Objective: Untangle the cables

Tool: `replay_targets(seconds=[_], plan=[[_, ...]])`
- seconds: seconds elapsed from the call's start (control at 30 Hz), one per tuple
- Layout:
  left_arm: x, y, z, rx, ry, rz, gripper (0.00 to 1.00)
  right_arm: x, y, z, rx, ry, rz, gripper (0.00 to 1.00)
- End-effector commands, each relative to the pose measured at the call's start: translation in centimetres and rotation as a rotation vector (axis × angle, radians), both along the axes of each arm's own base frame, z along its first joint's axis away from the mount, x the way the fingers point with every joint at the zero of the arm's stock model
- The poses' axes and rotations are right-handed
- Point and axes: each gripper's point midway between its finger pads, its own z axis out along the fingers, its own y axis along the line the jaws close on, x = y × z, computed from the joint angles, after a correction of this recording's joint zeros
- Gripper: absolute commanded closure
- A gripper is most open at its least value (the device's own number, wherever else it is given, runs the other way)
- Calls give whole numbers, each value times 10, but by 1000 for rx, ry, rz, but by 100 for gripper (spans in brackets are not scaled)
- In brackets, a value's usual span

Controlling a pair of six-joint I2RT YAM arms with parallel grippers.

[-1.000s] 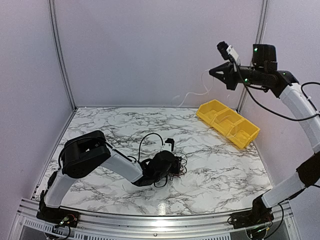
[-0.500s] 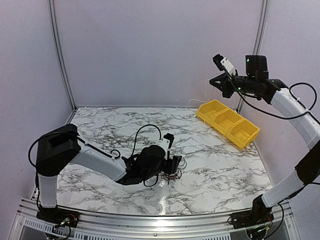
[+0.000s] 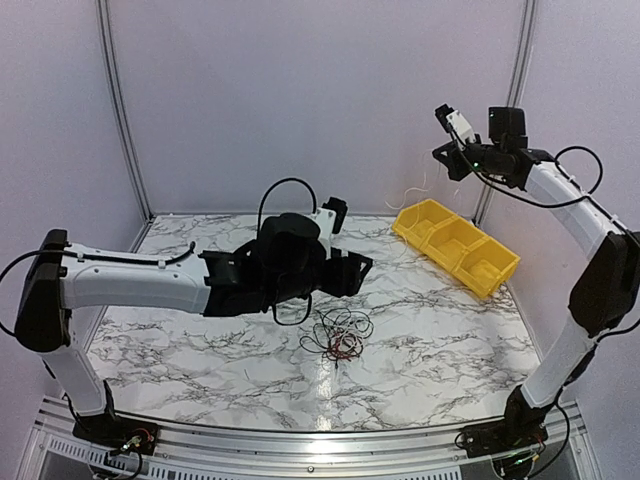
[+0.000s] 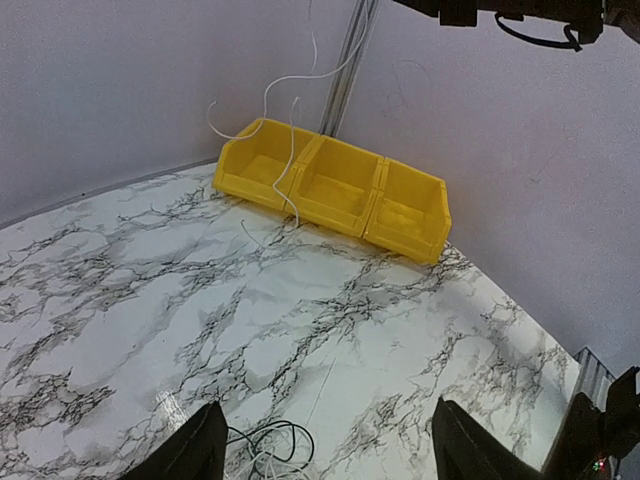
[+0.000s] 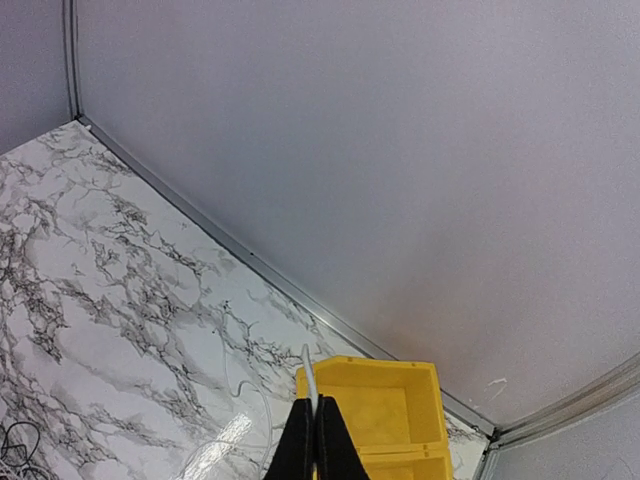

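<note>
top external | cables (image 3: 338,338) heaped below left pincer (image 4: 325,455), apart | right pincer (image 5: 313,425) clamped on white wire (image 5: 308,365) above yellow bins (image 3: 480,285)

Left tool (image 4: 330,452) wide apart on an outstretched arm, right tool (image 5: 315,436) pinched closed, high up.

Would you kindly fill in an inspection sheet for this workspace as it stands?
Surface: white marble-patterned tabletop, glossy.
Job's things: loose tangle of thin black and red wires lying mid-table; thin white wire dangling from above.
Clutter: yellow plastic three-compartment bin, far right.
Claws: left claw open, empty; right claw shut on the thin white wire.
Cables: thick black robot cable arching in a loop.
Surroundings: plain lilac walls.
</note>
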Motion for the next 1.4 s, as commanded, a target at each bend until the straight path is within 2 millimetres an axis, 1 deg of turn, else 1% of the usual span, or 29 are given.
replay_targets(seconds=[0.0,0.07,0.17,0.2,0.23,0.3,0.4,0.47,0.53,0.6,0.67,0.73,0.8,0.93,1.07,1.17,1.23,1.37], plan=[[19,31,8,68,118,13,28,21,-21,38,27,-103,-71,100],[33,41,6,57,141,-4,29,30,-28,40,18,-125,-97,100],[63,71,-4,53,155,90,32,47,-37,37,-18,-150,-150,100],[70,81,-10,50,157,112,33,54,-41,35,-31,-154,-169,100],[76,90,-11,40,146,130,33,62,-44,32,-45,-153,-188,100],[83,107,-13,33,134,164,34,77,-52,25,-69,-149,-225,100],[79,121,-10,22,88,172,34,97,-64,12,-74,-134,-262,100],[75,123,-5,-4,70,161,34,109,-72,0,-72,-110,-282,100],[72,120,-1,-12,71,138,34,119,-78,-13,-75,-85,-299,100],[72,118,2,-11,72,128,35,124,-83,-18,-72,-73,-312,100],[71,119,5,-11,66,124,35,124,-83,-15,-61,-71,-309,100],[70,120,7,-8,56,123,35,120,-78,-4,-37,-85,-289,100],[69,121,9,-7,48,123,35,116,-77,11,-20,-119,-283,100],[68,121,13,-10,45,119,35,113,-83,37,-19,-190,-317,100],[67,120,15,-16,45,109,35,118,-90,44,-27,-217,-356,100],[66,121,16,-17,44,109,35,121,-93,42,-30,-215,-371,100],[67,121,15,-16,46,109,36,124,-93,34,-34,-203,-374,100],[65,119,14,-18,52,100,36,134,-100,10,-65,-168,-407,100]])
